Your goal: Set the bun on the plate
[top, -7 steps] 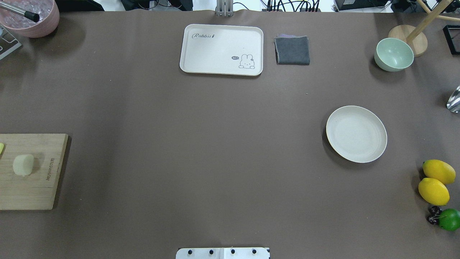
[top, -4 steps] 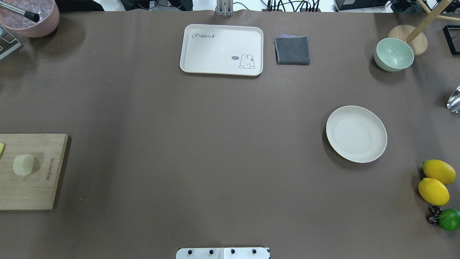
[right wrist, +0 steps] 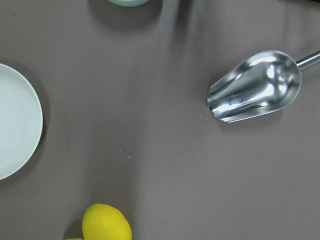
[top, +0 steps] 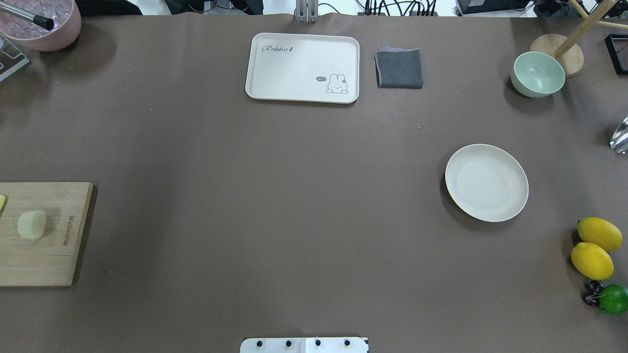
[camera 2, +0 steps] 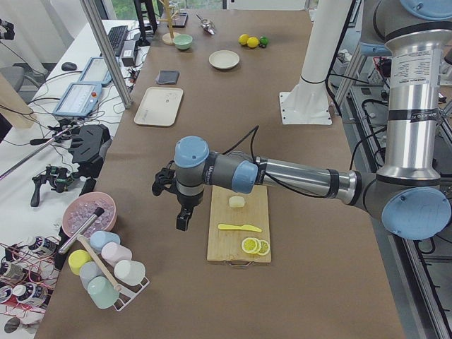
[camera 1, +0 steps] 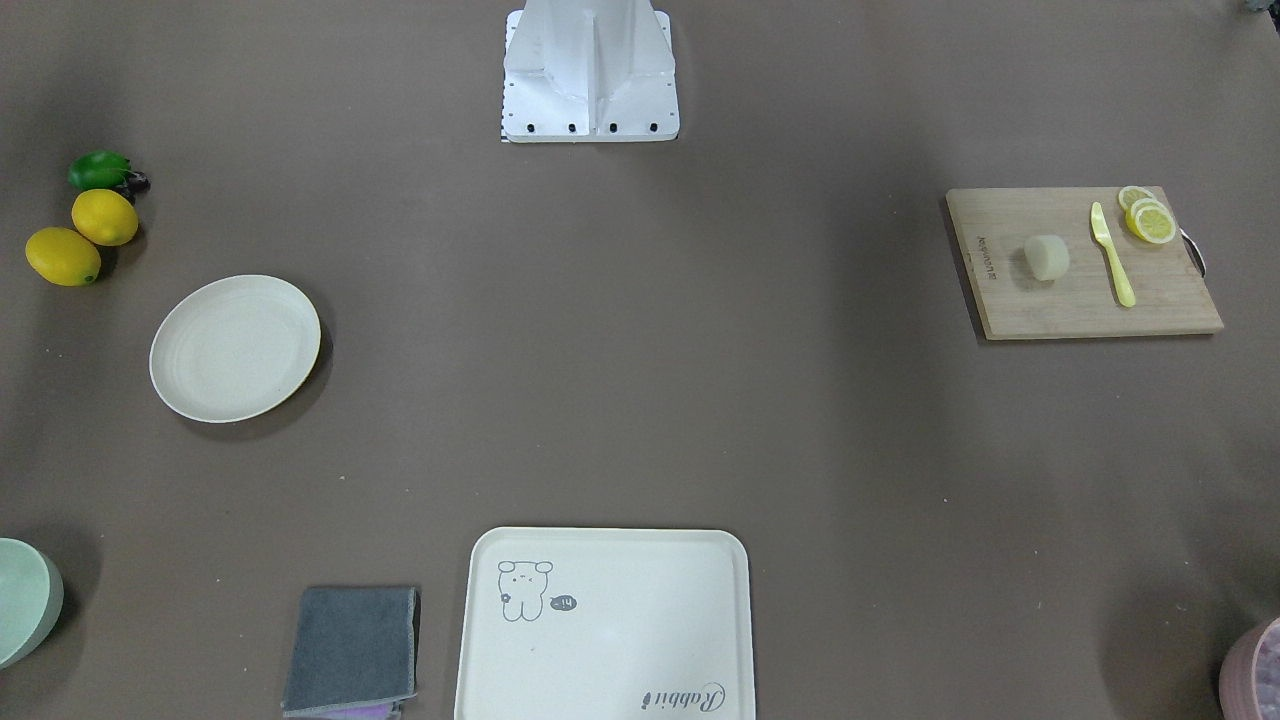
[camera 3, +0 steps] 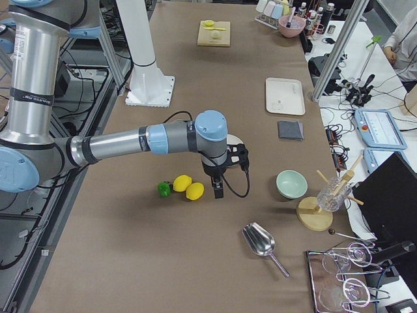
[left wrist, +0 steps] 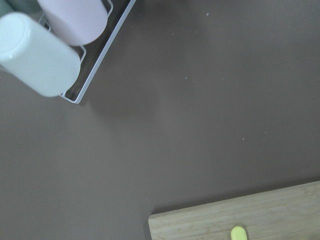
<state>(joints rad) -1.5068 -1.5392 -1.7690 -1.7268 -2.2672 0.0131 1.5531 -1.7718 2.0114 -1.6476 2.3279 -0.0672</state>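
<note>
Nothing has changed over the last second, as far as the overhead view tells. The bun (top: 32,225) lies at the same spot on the board (top: 49,255), the plate (top: 486,182) at the same spot on the bench (top: 274,206), and no other item there has shifted or turned. The remaining views have no earlier picture to compare with.

A brown-covered table (top: 274,206) carries a rectangular wooden cutting board (top: 49,260) at its left end and a round cream-white plate (top: 486,182) toward its right end. Along the far edge lie a rectangular cream tray with a rabbit drawing (top: 299,68), a folded grey cloth (top: 399,68) just beside it, and a pale green bowl (top: 537,74) toward the far right corner. Two yellow lemons (top: 591,261) and a green lime (top: 613,299) sit together at the right end.
</note>
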